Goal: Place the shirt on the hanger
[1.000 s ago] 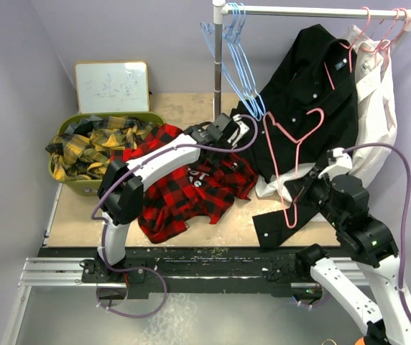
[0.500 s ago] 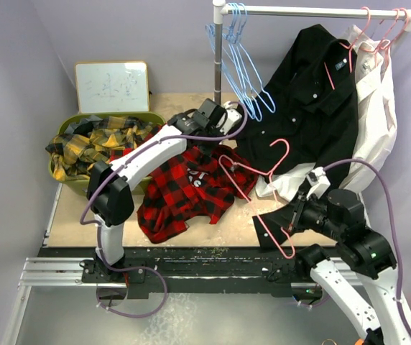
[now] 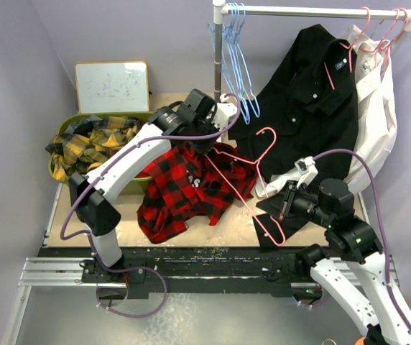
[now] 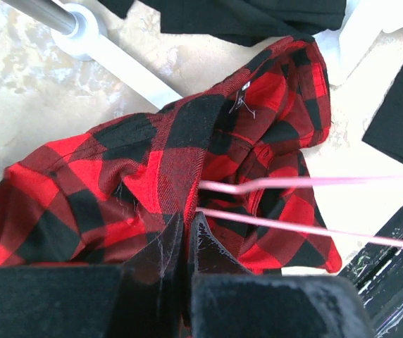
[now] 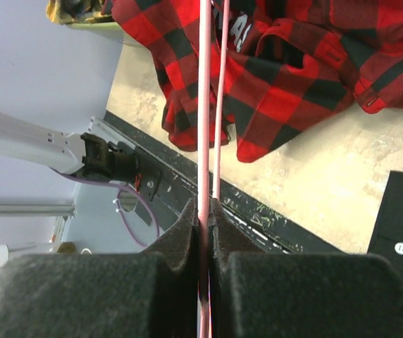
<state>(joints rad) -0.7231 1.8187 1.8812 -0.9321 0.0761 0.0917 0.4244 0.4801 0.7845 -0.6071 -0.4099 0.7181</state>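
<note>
The red-and-black check shirt (image 3: 180, 192) lies crumpled on the table, its upper edge lifted. My left gripper (image 3: 207, 148) is shut on a fold of that edge; the left wrist view shows the fingertips (image 4: 186, 227) pinching the shirt (image 4: 138, 155). The pink wire hanger (image 3: 258, 159) slants from my right gripper (image 3: 286, 210) up and left, its far end under the lifted cloth. The hanger's two wires (image 4: 314, 182) run side by side just beside the left fingers. My right gripper (image 5: 206, 211) is shut on the hanger wire (image 5: 204, 105), with the shirt (image 5: 286, 77) beyond it.
A green basket (image 3: 83, 188) with yellow plaid cloth stands at the left, a whiteboard (image 3: 112, 86) behind it. The rack post (image 3: 218, 65) and rod (image 3: 313, 11) carry light blue hangers (image 3: 236, 72), a black shirt (image 3: 313, 100) and a white garment (image 3: 376, 108). The rack base (image 4: 82, 24) is near the shirt.
My left gripper has risen and moved back, lifting the shirt's edge. My right gripper has swung the hanger left and tilted it, bringing its end to the lifted shirt.
</note>
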